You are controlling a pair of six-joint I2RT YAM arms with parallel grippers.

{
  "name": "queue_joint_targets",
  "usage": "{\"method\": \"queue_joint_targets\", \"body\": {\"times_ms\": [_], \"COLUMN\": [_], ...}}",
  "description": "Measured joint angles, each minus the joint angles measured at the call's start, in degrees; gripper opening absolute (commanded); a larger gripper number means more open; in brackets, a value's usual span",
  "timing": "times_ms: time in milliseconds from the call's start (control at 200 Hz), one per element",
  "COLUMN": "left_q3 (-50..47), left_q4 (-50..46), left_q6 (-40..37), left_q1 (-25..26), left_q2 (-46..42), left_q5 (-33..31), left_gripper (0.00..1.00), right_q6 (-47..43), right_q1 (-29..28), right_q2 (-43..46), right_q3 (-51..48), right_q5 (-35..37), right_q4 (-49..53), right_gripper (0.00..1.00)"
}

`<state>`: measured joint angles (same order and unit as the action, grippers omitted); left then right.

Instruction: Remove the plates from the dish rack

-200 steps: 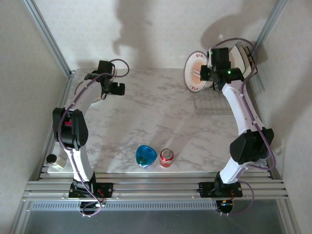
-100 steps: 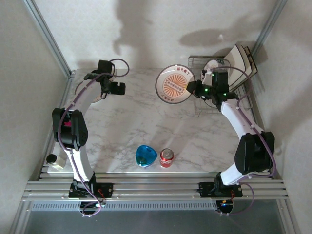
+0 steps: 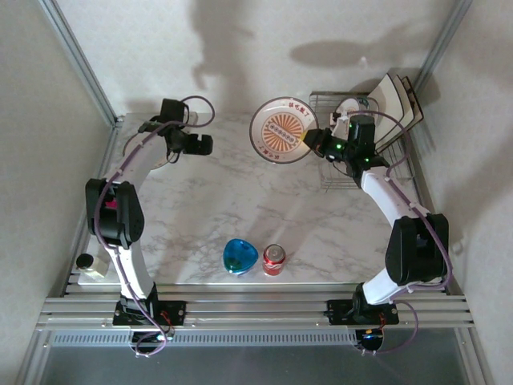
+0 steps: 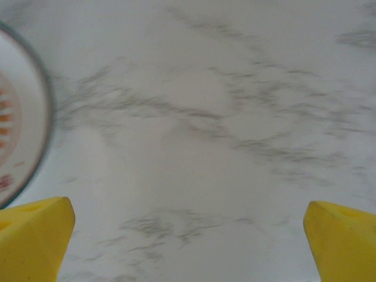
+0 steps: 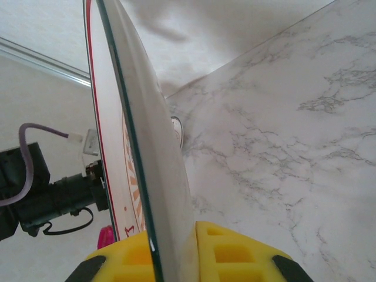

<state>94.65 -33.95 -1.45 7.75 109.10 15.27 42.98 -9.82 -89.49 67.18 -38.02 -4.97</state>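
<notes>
The round plate (image 3: pixel 282 139) is glazed white with an orange-red sunburst and lettering on its face and a thin grey line round the rim. It hangs clear of the table (image 3: pixel 240 200), over the far middle and just left of the dish rack (image 3: pixel 351 175). Its patterned face is tipped up and toward the near side, so from above it reads as almost a full circle. The right gripper (image 3: pixel 314 143) has it pinched by the right edge, and the disc reaches out leftward from the fingers.

From the right wrist, the plate (image 5: pixel 150 147) is seen edge-on as a thin curved blade. It rises straight away from the right gripper (image 5: pixel 176 247), whose blocky yellow fingers (image 5: pixel 235 255) press on either face.

The rack is a rectangular basket of fine silver wire in the far right corner. Square plates (image 3: pixel 398 98), cream with rounded corners, stand on edge in its far end and lean toward the wall.

The table is smooth white marble with grey veins (image 5: pixel 282 147). Over its far left part the left gripper (image 3: pixel 200 145) hangs with its jaws spread wide and nothing between them. Its wrist view has the left gripper (image 4: pixel 188 241) showing a yellow fingertip (image 4: pixel 35 235) in each bottom corner. A second round plate (image 4: pixel 14 117) lies flat on the marble (image 4: pixel 205 117) at the left edge.

Near the front edge sit a glossy blue bowl (image 3: pixel 240 257) and a red can (image 3: pixel 274 259), side by side.
</notes>
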Motion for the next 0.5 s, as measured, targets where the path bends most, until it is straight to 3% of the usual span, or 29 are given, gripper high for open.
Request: {"method": "queue_joint_targets", "body": {"times_ms": [280,501], "left_q3": [-10.1,-13.9], "left_q4": [21.2,37.6], "left_q6": [10.4,22.0], "left_q1": [-0.6,0.8], "left_q2": [-4.9,-3.7], "left_q5": [32.4,45.9], "left_gripper": [1.00,1.00], "right_q6": [1.0,1.4], "right_q1": [0.0,-0.9], "right_q2": [-1.2,-2.2], "right_q3": [-0.3,-0.3], "right_q5": [-1.1,-1.1], "right_q4": [-0.5,-2.1], "right_gripper": [0.00,0.00]}}
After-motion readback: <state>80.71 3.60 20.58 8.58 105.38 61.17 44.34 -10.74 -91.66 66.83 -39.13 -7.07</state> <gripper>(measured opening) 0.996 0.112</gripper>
